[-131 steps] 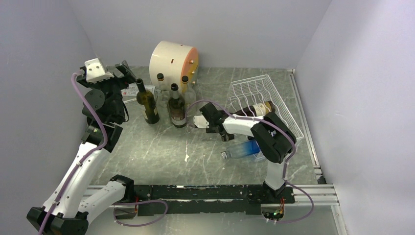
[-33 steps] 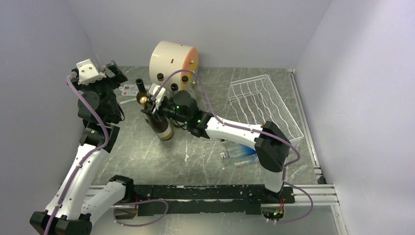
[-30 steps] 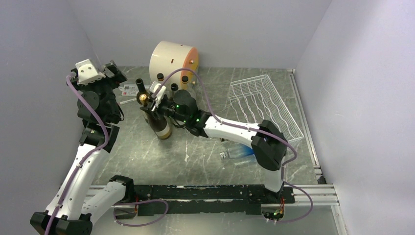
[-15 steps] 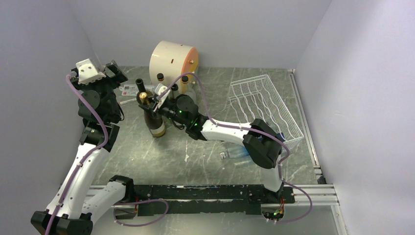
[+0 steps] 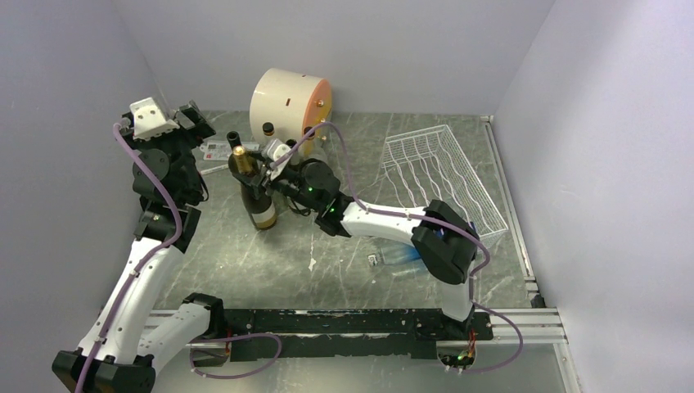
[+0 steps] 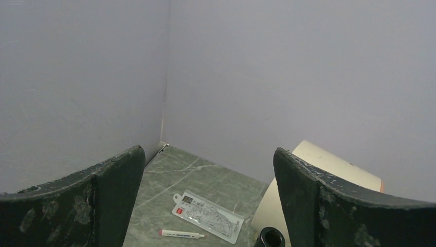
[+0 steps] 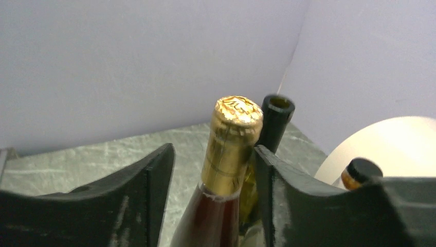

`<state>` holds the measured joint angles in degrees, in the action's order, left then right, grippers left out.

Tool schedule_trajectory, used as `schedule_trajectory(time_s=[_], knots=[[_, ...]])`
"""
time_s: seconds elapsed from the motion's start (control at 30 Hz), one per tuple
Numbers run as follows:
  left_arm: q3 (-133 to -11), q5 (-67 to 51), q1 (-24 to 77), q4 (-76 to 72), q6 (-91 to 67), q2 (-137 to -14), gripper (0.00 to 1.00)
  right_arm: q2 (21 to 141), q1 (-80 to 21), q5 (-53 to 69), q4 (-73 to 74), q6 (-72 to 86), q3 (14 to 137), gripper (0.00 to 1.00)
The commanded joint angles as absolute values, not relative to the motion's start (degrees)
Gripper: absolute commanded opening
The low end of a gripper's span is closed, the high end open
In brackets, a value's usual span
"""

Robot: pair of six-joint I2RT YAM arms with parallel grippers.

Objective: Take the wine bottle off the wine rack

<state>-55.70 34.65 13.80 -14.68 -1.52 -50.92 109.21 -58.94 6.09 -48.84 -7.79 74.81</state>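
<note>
The wine bottle (image 5: pixel 260 201), brown with a gold foil cap, stands upright on the table left of centre, far from the white wire wine rack (image 5: pixel 446 173), which holds no bottle. My right gripper (image 5: pixel 258 164) is around its neck with the jaws open. In the right wrist view the bottle (image 7: pixel 232 149) is between the fingers of the right gripper (image 7: pixel 213 154), with a gap at the left finger and the right finger close against the neck. My left gripper (image 5: pixel 195 116) is open and empty, raised at the far left; it also shows in the left wrist view (image 6: pixel 208 154).
A dark open-necked bottle (image 5: pixel 233 139) stands right behind the wine bottle, and other bottles (image 5: pixel 268 129) stand by the cream drum (image 5: pixel 288 98). A blue plastic bottle (image 5: pixel 405 255) lies under the right arm. A packet (image 6: pixel 208 216) and pen (image 6: pixel 181 234) lie at the far left.
My right arm carried the wine bottle from the rack to the left side and stood it upright. In the last half second the jaws opened and the gripper shifted slightly right.
</note>
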Motion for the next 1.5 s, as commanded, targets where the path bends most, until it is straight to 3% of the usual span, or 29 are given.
schedule_trajectory(time_s=[0.0, 0.1, 0.43, 0.63, 0.67, 0.7, 0.73, 1.0, 1.1, 1.23, 1.47], knots=[[-56.7, 34.0, 13.2, -14.9, -2.0, -50.9, 0.98, 106.7, -58.8, 4.9, -49.8, -10.4, 78.6, 0.69], [-56.9, 33.7, 13.2, -14.7, -2.2, -50.8, 0.98, 106.6, -58.9, 4.6, -49.3, -10.5, 78.9, 0.76], [-57.3, 32.8, 13.0, -13.9, -3.0, -51.0, 0.98, 101.2, -58.9, 4.9, -44.6, -12.0, 76.7, 0.78], [-57.5, 32.6, 13.0, -13.7, -2.9, -50.9, 0.98, 91.8, -59.0, 6.6, -33.2, -15.9, 72.6, 0.79], [-57.6, 32.6, 13.0, -13.6, -2.9, -50.9, 0.98, 89.7, -59.0, 6.6, -29.7, -17.3, 72.0, 0.81], [-57.7, 32.6, 13.0, -13.4, -3.0, -50.9, 0.98, 86.8, -59.0, 6.6, -24.9, -19.0, 71.7, 0.96], [-57.8, 32.6, 13.0, -13.2, -3.2, -50.9, 0.98, 84.4, -59.0, 6.1, -20.1, -21.0, 71.2, 0.99], [-58.7, 31.7, 13.0, -11.9, -4.6, -49.9, 0.98, 65.6, -59.1, -3.1, 7.5, -35.0, 60.8, 1.0], [-58.8, 31.4, 13.0, -11.5, -5.0, -49.9, 0.98, 64.6, -58.6, -5.4, 22.1, -39.3, 62.8, 1.0], [-59.0, 31.1, 13.1, -11.3, -5.4, -50.2, 0.98, 68.1, -51.7, -2.7, 36.6, -44.1, 66.1, 0.91], [-58.8, 30.5, 13.3, -11.1, -6.2, -50.0, 0.98, 70.9, -46.1, 6.1, 35.9, -49.9, 59.2, 0.89]])
